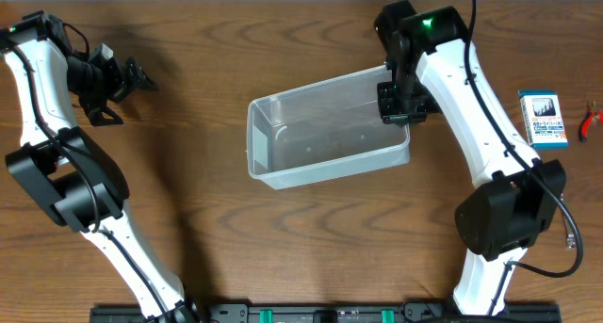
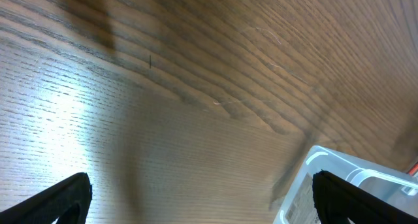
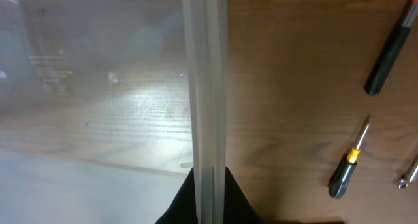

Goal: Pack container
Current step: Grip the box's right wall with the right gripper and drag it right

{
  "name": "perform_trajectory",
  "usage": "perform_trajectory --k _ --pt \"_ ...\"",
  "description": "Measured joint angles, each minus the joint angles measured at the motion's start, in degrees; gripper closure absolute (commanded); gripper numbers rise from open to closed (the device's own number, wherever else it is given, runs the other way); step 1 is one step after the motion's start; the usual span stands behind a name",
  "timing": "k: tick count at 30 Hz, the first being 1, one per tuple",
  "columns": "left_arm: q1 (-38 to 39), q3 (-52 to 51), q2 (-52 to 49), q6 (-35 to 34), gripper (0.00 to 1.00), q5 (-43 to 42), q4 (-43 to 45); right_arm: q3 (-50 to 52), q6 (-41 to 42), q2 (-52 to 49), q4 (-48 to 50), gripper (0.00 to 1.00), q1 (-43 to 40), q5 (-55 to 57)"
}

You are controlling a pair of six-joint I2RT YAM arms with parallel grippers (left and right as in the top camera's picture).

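Note:
The container (image 1: 325, 169) is a clear plastic tub with rounded corners, lying at an angle in the middle of the table and holding nothing. My right gripper (image 1: 399, 103) is shut on its right end wall. In the right wrist view the wall's rim (image 3: 209, 87) runs straight up between the two black fingers (image 3: 210, 181). My left gripper (image 1: 130, 82) is open and empty at the far left back of the table, well away from the container. In the left wrist view its fingers (image 2: 202, 194) stand wide apart over bare wood, with a pale plastic corner (image 2: 339, 175) at lower right.
A blue and white box (image 1: 543, 119) and red-handled pliers (image 1: 591, 121) lie at the right edge. The right wrist view shows a dark-handled screwdriver (image 3: 390, 48), a small one with a yellow band (image 3: 349, 165) and a metal tip (image 3: 410, 178) beside the container.

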State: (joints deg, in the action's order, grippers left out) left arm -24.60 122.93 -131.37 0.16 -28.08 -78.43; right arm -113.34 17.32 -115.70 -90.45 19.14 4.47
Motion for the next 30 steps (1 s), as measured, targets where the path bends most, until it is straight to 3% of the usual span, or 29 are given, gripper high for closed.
perform_trajectory --k 12,30 --pt "0.0 0.0 0.0 0.0 0.02 0.0 -0.2 11.5 -1.4 0.5 8.9 0.99 -0.2 -0.3" --pt "0.0 0.0 0.0 0.0 0.02 0.0 -0.6 16.1 -1.9 0.5 12.7 0.96 -3.6 -1.4"
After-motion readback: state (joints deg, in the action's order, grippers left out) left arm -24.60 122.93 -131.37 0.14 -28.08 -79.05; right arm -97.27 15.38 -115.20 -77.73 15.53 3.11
